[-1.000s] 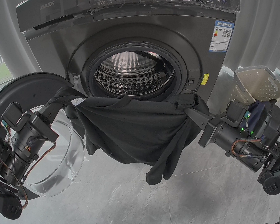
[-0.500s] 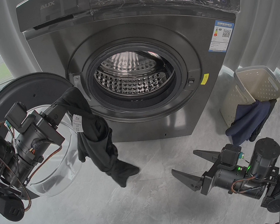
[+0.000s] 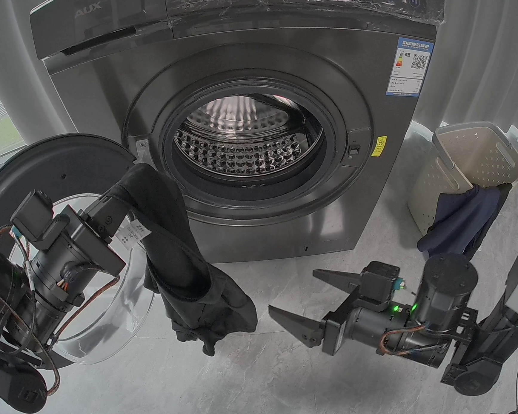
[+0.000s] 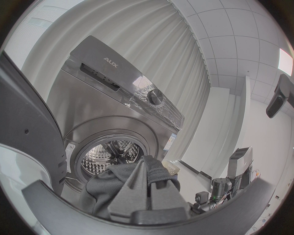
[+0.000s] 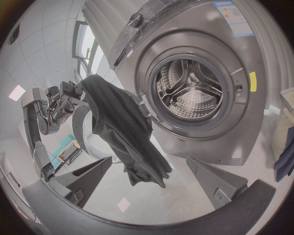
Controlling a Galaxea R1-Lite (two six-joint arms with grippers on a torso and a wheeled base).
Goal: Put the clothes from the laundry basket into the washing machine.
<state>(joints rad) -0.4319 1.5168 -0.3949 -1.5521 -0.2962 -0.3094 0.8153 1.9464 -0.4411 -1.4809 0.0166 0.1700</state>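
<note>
Two pincers are working here. The left pincer is clamping one black garment by its upper edge, fingers closed tight on the cloth. The right pincer is holding nothing and is standing spread wide, low over the floor. Two garments are showing. The black one is hanging straight down from the left pincer, clear of the floor, with a white tag dangling just below the grip. A navy garment is draping over the rim of the single laundry basket, well off to the right pincer's outer side. One washing machine is standing beyond both pincers, its drum gaping open up and forward of the right pincer and just inward of the left. Its one door is swinging out directly behind and below the left pincer. From the right pincer, the hanging black cloth is partly covering that door.
</note>
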